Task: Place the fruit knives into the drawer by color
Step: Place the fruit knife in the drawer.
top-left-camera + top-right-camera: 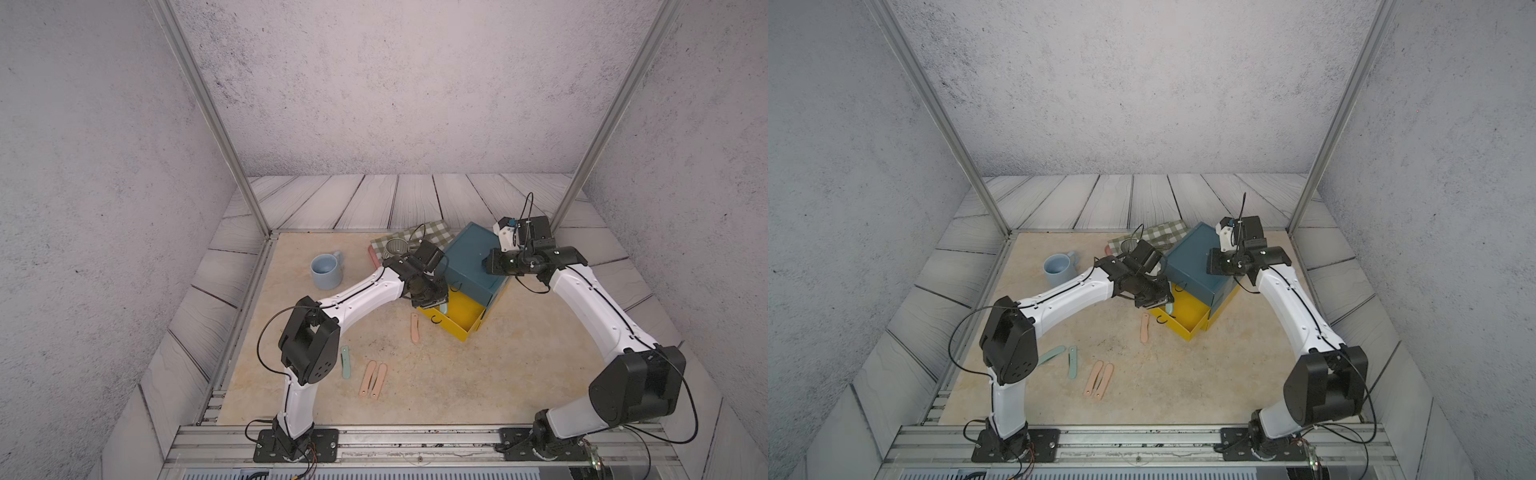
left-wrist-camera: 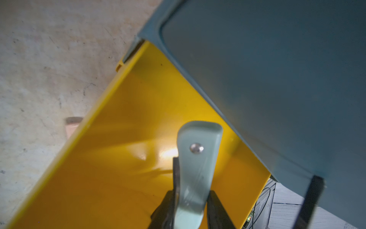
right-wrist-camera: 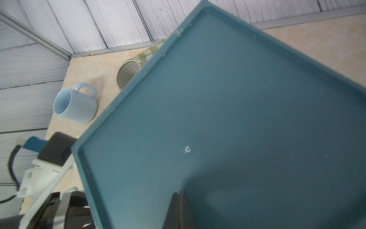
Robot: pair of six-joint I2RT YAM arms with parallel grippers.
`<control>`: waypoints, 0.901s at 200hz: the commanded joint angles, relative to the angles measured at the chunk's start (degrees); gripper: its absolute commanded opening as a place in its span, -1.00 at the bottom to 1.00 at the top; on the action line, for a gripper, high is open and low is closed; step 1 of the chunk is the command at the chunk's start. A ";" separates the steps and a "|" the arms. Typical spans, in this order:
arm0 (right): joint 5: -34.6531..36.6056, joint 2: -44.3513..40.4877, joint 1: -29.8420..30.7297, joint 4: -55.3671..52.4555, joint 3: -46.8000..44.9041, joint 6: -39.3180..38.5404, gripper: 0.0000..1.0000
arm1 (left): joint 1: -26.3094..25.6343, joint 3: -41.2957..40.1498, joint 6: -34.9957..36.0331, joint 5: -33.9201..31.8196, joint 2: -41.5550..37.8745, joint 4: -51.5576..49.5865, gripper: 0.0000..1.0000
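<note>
The drawer point(image 1: 471, 259) is a teal-topped chest with a yellow drawer point(image 1: 461, 322) pulled out toward the front. My left gripper point(image 2: 192, 195) hangs over that yellow drawer point(image 2: 118, 158), opening around a mint-green fruit knife point(image 2: 197, 158) that points down into it; the same knife point(image 1: 444, 308) shows in both top views. My right gripper point(image 3: 180, 193) is shut and empty, its tips on the teal top point(image 3: 237, 99). On the mat lie a peach knife point(image 1: 414, 328) by the drawer front, two peach knives point(image 1: 373, 379) side by side, and two mint knives point(image 1: 1072, 362) point(image 1: 1052, 355).
A light blue mug point(image 1: 327, 270) stands at the back left. A ribbed grey cup point(image 1: 395, 248) sits on a checked cloth point(image 1: 430, 233) over a pink tray point(image 1: 374, 256), just behind my left wrist. Metal frame posts rise at the mat's back corners.
</note>
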 commanded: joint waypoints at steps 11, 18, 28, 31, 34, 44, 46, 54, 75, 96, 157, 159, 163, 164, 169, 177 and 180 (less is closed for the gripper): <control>3.50 5.37 0.07 -17.68 -5.89 -0.57 -1.00 | -0.25 2.48 0.73 0.32 1.31 1.03 -0.29; 3.48 5.40 0.07 -17.73 -5.89 -0.57 -1.00 | -0.25 2.69 0.84 0.33 1.38 0.97 -0.28; 3.58 5.44 0.07 -17.57 -5.94 -0.57 -1.00 | -0.26 2.91 0.87 0.30 1.49 0.79 -0.25; 3.53 5.44 0.07 -17.57 -5.94 -0.57 -1.00 | -0.26 3.07 0.92 0.31 1.57 0.76 -0.25; 3.53 5.40 0.07 -17.60 -5.94 -0.57 -1.00 | -0.23 3.20 0.95 0.35 1.56 0.72 -0.24; 3.57 5.43 0.07 -17.59 -5.99 -0.59 -1.00 | -0.26 3.78 1.09 0.38 1.71 0.59 -0.23; 3.56 5.44 0.07 -17.61 -5.98 -0.58 -1.00 | -0.21 3.87 1.12 0.38 1.72 0.55 -0.23; 3.65 5.36 0.07 -17.55 -6.06 -0.57 -1.00 | -0.26 4.54 1.29 0.36 1.75 0.43 -0.23; 3.74 5.40 0.07 -17.56 -6.07 -0.57 -1.00 | -0.23 8.16 2.41 -0.13 1.41 -1.25 -0.22; 3.81 5.28 0.07 -17.57 -6.16 -0.64 -1.00 | -0.25 11.80 4.03 -1.54 -0.33 -4.80 -0.22; 4.08 5.17 0.07 -17.30 -6.69 -0.35 -1.00 | 0.91 4.50 8.70 -9.10 -13.91 -11.22 -0.20; 4.06 5.13 0.07 -17.25 -6.71 -0.38 -1.00 | 0.99 3.83 8.78 -9.42 -14.47 -11.23 -0.20; 4.13 5.17 0.07 -17.25 -6.71 -0.40 -1.00 | 1.10 2.49 8.97 -10.04 -15.60 -11.24 -0.20; 4.09 5.17 0.07 -17.23 -6.70 -0.35 -1.00 | 1.16 2.16 9.01 -10.20 -15.76 -11.24 -0.20; 4.10 5.17 0.07 -17.29 -6.69 -0.38 -1.00 | 1.30 0.42 9.24 -10.90 -17.27 -11.23 -0.20; 4.14 5.10 0.07 -17.25 -6.76 -0.37 -1.00 | 1.85 -2.39 9.53 -12.04 -19.53 -11.45 -0.19; 4.19 5.06 0.07 -17.23 -6.73 -0.37 -1.00 | 2.14 -3.45 9.63 -12.41 -20.33 -11.61 -0.18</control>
